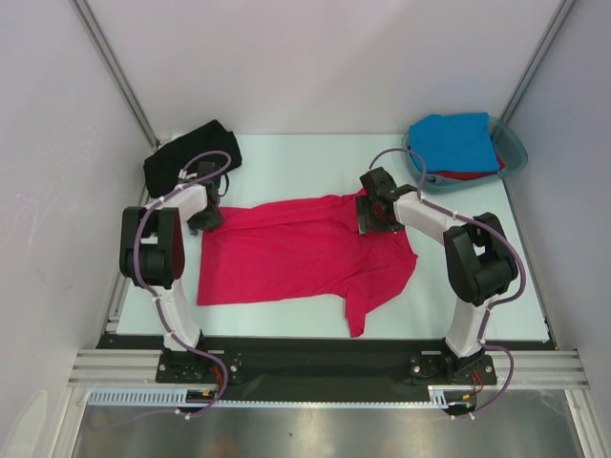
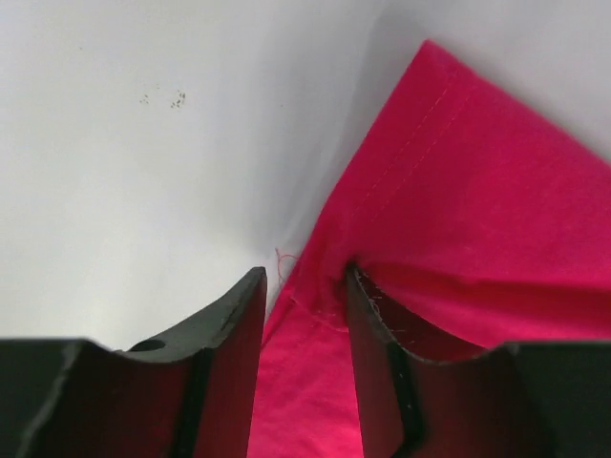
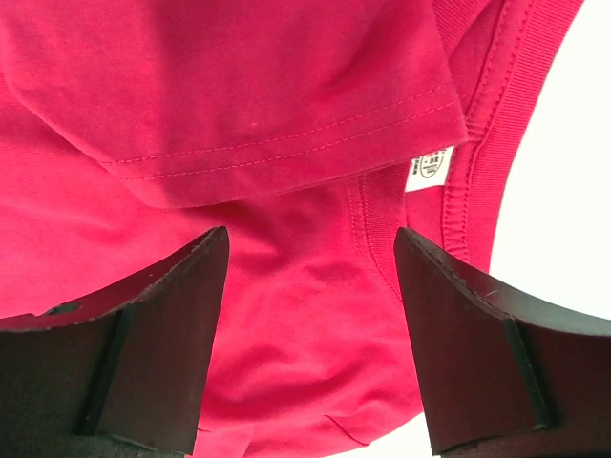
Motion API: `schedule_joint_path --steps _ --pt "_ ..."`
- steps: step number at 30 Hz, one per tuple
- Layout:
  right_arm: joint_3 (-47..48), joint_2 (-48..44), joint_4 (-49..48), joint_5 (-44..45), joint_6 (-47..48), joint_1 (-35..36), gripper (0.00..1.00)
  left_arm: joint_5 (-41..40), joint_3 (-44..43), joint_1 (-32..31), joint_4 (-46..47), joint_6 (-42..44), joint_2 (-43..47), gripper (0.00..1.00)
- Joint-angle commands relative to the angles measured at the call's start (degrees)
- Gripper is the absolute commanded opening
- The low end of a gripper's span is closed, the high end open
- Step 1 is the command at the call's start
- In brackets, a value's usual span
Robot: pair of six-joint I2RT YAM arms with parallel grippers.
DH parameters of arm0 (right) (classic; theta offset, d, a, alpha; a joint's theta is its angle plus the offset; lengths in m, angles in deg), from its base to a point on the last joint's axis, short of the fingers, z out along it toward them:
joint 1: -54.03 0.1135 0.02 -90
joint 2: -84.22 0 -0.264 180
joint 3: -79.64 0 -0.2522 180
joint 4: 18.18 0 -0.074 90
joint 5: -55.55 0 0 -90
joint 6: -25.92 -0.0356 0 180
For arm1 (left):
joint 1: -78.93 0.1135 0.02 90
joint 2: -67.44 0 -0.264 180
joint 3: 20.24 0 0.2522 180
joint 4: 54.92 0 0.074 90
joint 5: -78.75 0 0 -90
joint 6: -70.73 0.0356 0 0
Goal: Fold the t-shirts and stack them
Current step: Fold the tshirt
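We see the crimson-pink t-shirt [image 1: 286, 253] lying flat in the middle of the table [image 1: 305, 157]. Our left end effector [image 2: 304, 279] sits at its far left corner, fingers slightly parted astride the cloth edge. Our right end effector [image 3: 310, 239] is spread wide over the collar, beside the white neck label [image 3: 428, 168]

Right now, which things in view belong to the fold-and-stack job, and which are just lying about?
Job:
- crimson-pink t-shirt, spread out between the arms
- black t-shirt, folded at the far left
- blue t-shirt, in the tub
- red t-shirt, under the blue one

Lying about:
- teal plastic tub, far right corner; only a container
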Motion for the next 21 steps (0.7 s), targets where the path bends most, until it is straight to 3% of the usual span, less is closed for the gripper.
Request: schedule_joint_path --steps 1,2,4,13,21 --pt "0.20 -2.04 -0.39 2.11 -0.27 -0.64 0.75 -2.30 -1.31 0.26 -0.33 -1.11 1.48 0.72" --pt "0.20 -2.04 -0.40 2.12 -0.35 -0.64 0.75 -2.30 -1.04 0.26 -0.33 -1.29 1.49 0.81" --pt "0.20 -3.36 -0.31 2.73 -0.35 -1.26 0.76 -1.77 -0.78 0.35 -0.06 -1.21 3.60 0.87" --pt "0.20 -7.75 -1.98 6.42 -1.06 -2.75 0.76 3.68 0.19 0.17 1.34 -1.73 13.00 0.93" --pt "2.39 -3.90 -6.19 3.54 -3.51 -6.35 0.76 23.25 5.91 -0.35 16.70 -0.76 16.88 0.96"
